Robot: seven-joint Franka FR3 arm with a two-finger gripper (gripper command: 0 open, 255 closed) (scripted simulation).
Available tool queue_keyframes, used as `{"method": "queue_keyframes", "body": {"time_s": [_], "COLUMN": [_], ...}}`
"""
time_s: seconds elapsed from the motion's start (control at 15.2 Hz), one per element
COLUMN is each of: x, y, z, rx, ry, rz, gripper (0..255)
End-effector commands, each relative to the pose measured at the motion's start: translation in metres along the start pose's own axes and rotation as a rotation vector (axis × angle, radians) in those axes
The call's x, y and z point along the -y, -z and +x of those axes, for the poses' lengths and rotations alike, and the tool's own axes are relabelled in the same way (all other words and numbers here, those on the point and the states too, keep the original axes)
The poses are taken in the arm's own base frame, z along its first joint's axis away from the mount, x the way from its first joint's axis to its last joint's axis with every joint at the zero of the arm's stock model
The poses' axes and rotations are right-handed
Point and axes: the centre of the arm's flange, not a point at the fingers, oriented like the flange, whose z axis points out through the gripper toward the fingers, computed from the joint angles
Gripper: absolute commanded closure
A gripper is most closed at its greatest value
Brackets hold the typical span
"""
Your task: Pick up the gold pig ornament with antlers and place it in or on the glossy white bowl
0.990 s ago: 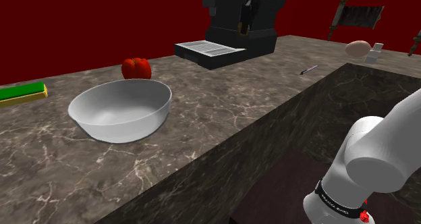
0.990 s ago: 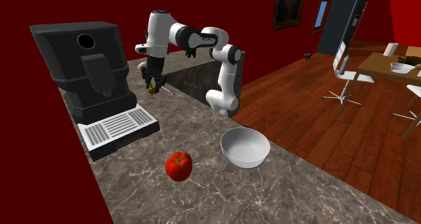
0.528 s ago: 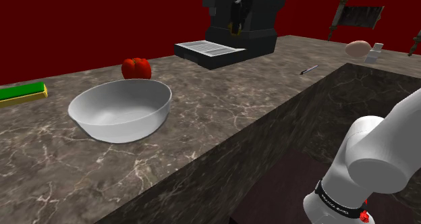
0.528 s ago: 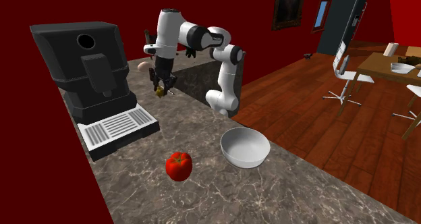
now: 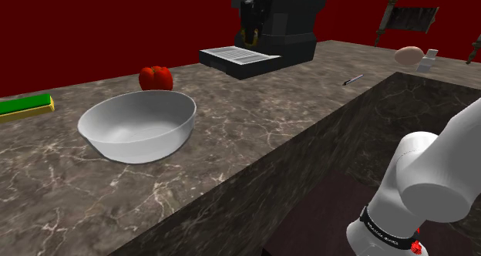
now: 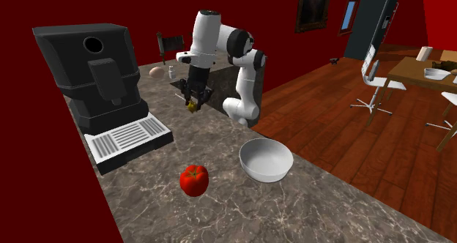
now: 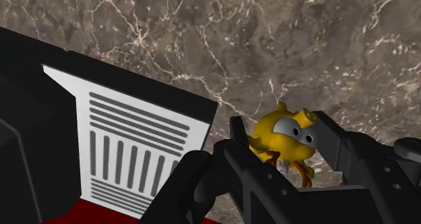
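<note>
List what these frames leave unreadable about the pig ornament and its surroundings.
- Shoulder view: gripper blends into the black coffee machine behind it.
- Wrist view: the fingers cover the sides of the pig ornament.
- Second exterior view: the ornament is too small for detail.
- Shoulder view: green bar cut off by the left edge.

Light is even and rather dim, with soft grey shading inside the bowl (image 5: 139,125).
</note>
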Motion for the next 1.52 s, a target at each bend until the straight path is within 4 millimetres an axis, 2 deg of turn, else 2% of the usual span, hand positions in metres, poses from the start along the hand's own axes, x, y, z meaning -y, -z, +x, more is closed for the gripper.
{"method": "queue_keyframes", "body": {"time_s": [0.0, 1.45], "x": [0.027, 0.312], "y": [0.003, 0.038], "z": [0.004, 0.051], "rx": [0.000, 0.000], "ry": [-0.002, -0.002], "rz": [0.000, 0.000], "gripper": [255, 255]}}
